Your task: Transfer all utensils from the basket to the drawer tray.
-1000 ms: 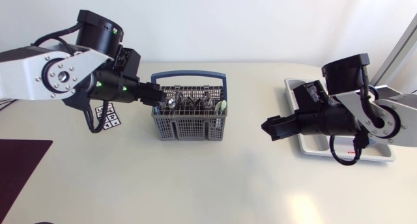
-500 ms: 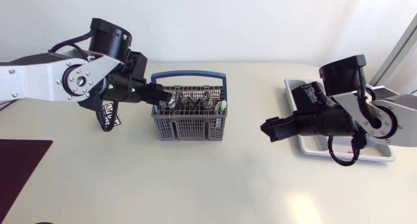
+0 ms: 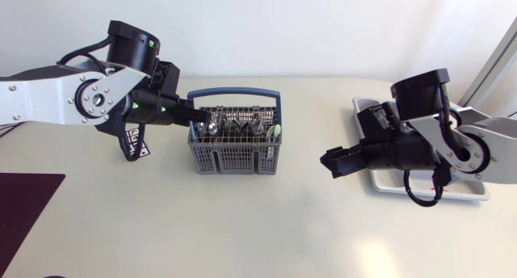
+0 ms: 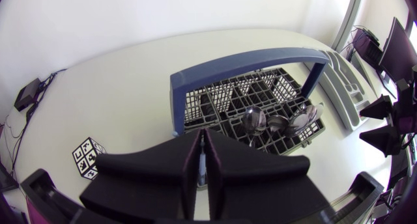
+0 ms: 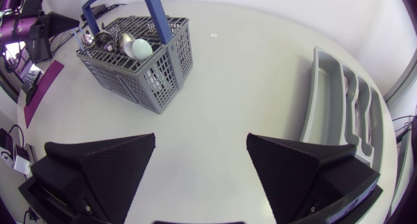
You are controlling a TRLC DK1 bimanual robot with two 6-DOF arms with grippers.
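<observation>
Pale surface (image 3: 266,229) with basket (image 3: 234,161) at middle, stocked with spoons (image 3: 242,126). Tray (image 5: 326,113) at right, a few things in it. Left tool (image 3: 200,116) at basket rim, pinched tight on thin utensil (image 4: 202,160). Right tool (image 3: 331,162) spread wide, holding nothing. Barely begun, probably; nearly everything left.

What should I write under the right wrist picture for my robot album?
Open right pincer above the table, basket of spoons ahead, drawer tray off to its side.

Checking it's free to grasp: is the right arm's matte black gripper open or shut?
Open: the matte black right gripper has its fingers wide apart, nothing between them.
</observation>
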